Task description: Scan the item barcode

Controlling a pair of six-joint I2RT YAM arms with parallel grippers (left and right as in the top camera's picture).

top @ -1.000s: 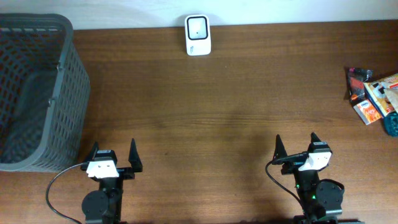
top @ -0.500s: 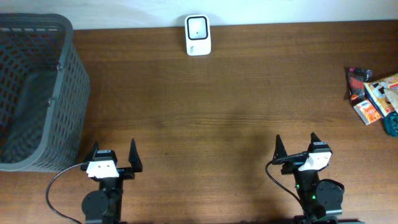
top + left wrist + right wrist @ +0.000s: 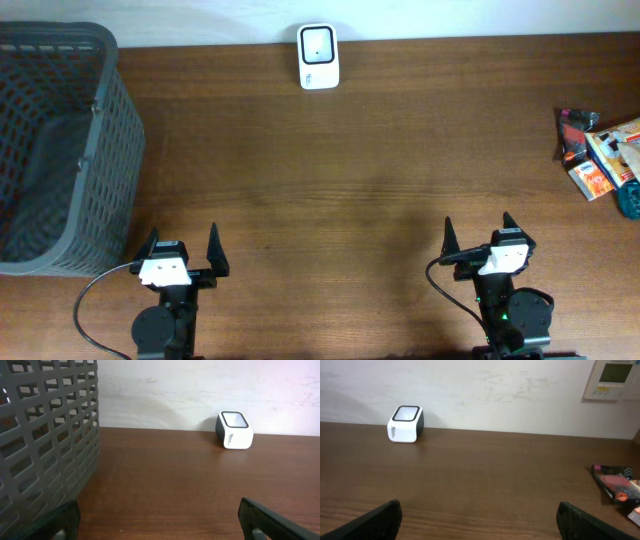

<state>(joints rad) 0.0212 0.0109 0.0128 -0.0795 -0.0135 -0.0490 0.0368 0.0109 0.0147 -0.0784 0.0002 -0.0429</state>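
The items [image 3: 600, 158], a small pile of colourful packets, lie at the right edge of the desk [image 3: 350, 170], with nothing touching them. The white scanner [image 3: 318, 56] stands at the far edge near the middle, against the wall, well apart from the packets. A grey mesh basket [image 3: 55, 150] takes up the left side. At the near edge, the left pincer [image 3: 182, 242] and the right pincer [image 3: 478, 230] have their jaws spread wide, holding nothing.
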